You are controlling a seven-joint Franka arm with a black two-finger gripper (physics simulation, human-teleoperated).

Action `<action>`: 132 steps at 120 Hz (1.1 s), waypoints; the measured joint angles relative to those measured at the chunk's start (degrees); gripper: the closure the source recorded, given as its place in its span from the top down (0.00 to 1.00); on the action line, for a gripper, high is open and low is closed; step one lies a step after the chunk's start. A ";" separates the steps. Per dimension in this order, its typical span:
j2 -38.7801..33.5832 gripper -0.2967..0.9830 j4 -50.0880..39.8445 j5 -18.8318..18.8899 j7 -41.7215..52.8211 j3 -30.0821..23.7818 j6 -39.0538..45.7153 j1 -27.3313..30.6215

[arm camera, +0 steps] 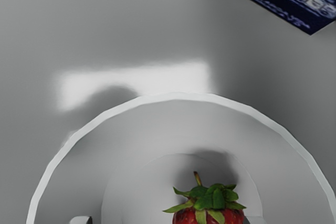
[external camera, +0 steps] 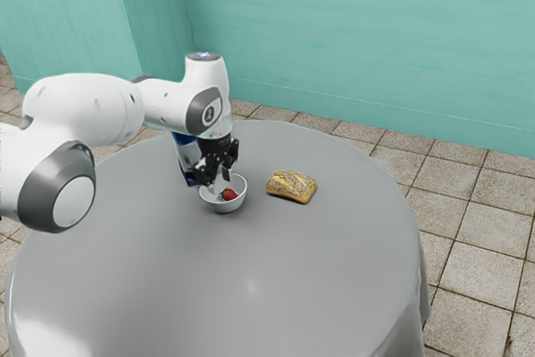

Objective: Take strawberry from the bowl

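OK, table [external camera: 251,290] is spreading below. Gripper [external camera: 220,184] is reaching down, jaws spread, gripping nothing. Bread [external camera: 292,186] is lying near the bowl [external camera: 226,206], which is sitting toward the exterior view's left, strawberry [arm camera: 210,217] resting inside. It's probably weighing little, bruising easily, skin slightly slick; I'm favouring a gentle pinch across its widest red flesh, below the leaves [arm camera: 212,199].

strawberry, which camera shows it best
The wrist view, where the strawberry appears large, its leaves and stem visible, though cut off below. The exterior view shows it small and red in the white bowl.
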 joint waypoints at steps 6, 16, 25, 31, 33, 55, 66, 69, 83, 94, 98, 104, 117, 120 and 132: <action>0.38 0.50 0.03 -0.02 -0.16 -0.13 0.46 0.05; 1.17 0.50 0.13 -0.05 -0.39 -0.22 1.01 0.08; 1.70 0.50 0.26 -0.06 -0.56 -0.24 1.41 0.12; 1.88 0.50 0.42 -0.04 -0.67 -0.33 1.82 0.10; 1.91 0.50 0.45 -0.04 -0.70 -0.45 1.95 0.11; 2.29 0.49 0.57 -0.05 -0.99 -0.94 3.16 0.17; 2.64 0.49 0.54 -0.08 -1.12 -1.00 3.67 0.17; 2.69 0.49 0.53 -0.10 -1.15 -1.02 3.81 0.20; 3.10 0.49 0.46 -0.10 -1.29 -1.04 4.30 0.21; 3.20 0.49 0.44 -0.10 -1.37 -1.04 4.52 0.18; 3.21 0.49 0.44 -0.10 -1.40 -1.04 4.58 0.17; 3.22 0.49 0.44 -0.10 -1.44 -1.04 4.66 0.21; 3.27 0.48 0.44 -0.12 -1.52 -1.04 4.78 0.23; 3.29 0.47 0.44 -0.13 -1.54 -1.04 4.81 0.21; 3.31 0.46 0.37 -0.11 -1.61 -1.04 4.89 0.18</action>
